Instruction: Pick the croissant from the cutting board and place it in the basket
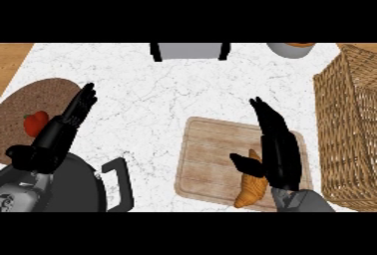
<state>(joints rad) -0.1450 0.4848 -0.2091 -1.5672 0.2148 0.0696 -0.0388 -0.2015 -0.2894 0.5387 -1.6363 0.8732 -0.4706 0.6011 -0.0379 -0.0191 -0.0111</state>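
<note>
Landmark: one wooden cutting board [213, 162] on the white marble counter [184, 89]; every place below is given from it.
Croissant: one croissant [253, 188], lying on the board's lower right part, long axis running up and down the view, its lower tip near the board's near edge.
Right hand: one right hand [278, 149] over the board's right side, fingers straight and pointing away from the robot, thumb spread out to the left and lying across the croissant's upper part; the hand is not curled round it.
Left hand: one left hand [63, 129] well to the left of the board, fingers straight and together, angled up and to the right, holding nothing.
Basket: one wicker basket [350, 124] just right of the board, reaching to the view's right edge.
Mat: one round brown mat [33, 99] far left of the board, bearing one red pepper [35, 123].
Pan: one dark pan [77, 191] lower left of the board, its handle [121, 182] toward the board.
Far edge: one grey object with black sides [190, 51] above the board, and one grey bowl [293, 49] above and right of it, both cut off by the view's top.
</note>
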